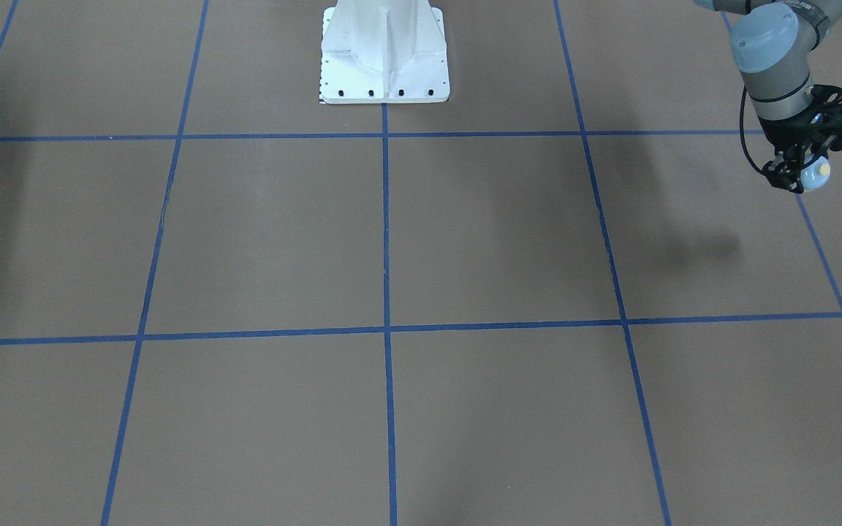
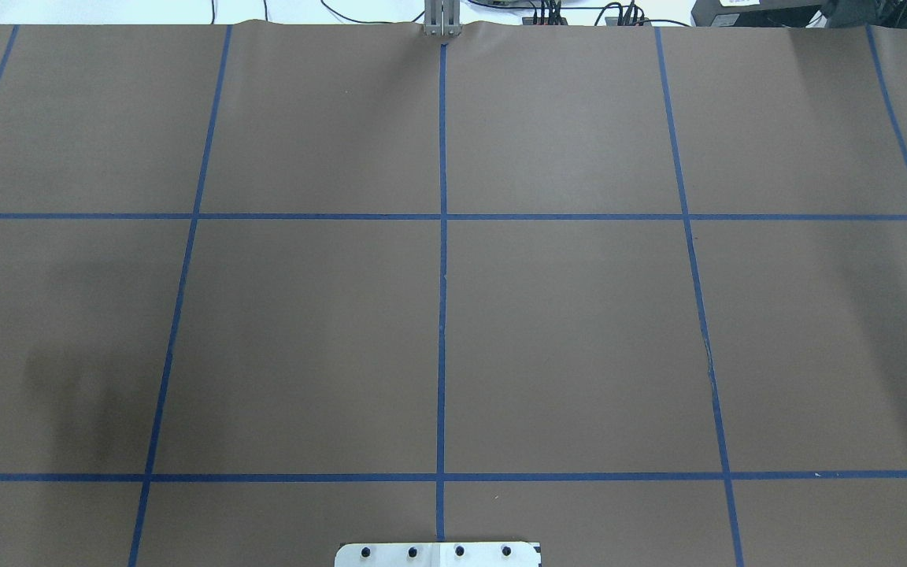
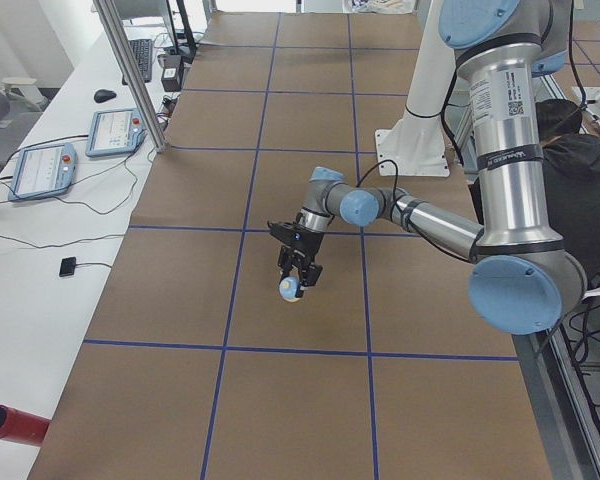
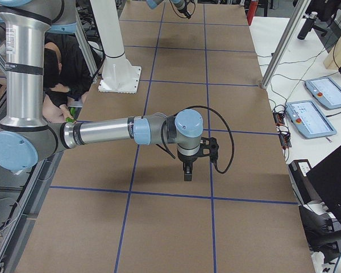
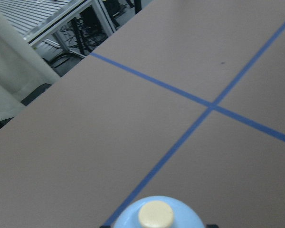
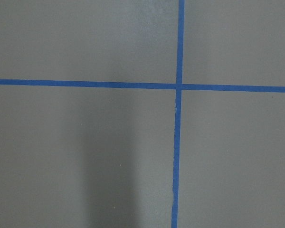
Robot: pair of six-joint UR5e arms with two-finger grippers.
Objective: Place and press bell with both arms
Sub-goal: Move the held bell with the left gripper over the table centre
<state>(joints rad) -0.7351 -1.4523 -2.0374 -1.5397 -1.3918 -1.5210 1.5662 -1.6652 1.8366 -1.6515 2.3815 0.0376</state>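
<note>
The light-blue bell [image 1: 818, 174] with its cream button hangs above the brown table, and my left gripper [image 1: 799, 177] is shut on it. The exterior left view shows that gripper [image 3: 297, 277] pointing down with the bell [image 3: 291, 290] at its tips, clear of the table. In the left wrist view the bell [image 5: 156, 216] fills the bottom edge, button facing the camera. My right gripper [image 4: 187, 169] shows only in the exterior right view, pointing down low over the table, and I cannot tell whether it is open. The right wrist view shows just taped table.
Blue tape lines [image 2: 442, 276] divide the brown table into squares. The white pedestal [image 1: 384, 66] stands at the robot's side. A person [image 3: 570, 150] sits behind the robot. Teach pendants [image 3: 42, 167] and a red cylinder [image 3: 10, 425] lie on the white side bench.
</note>
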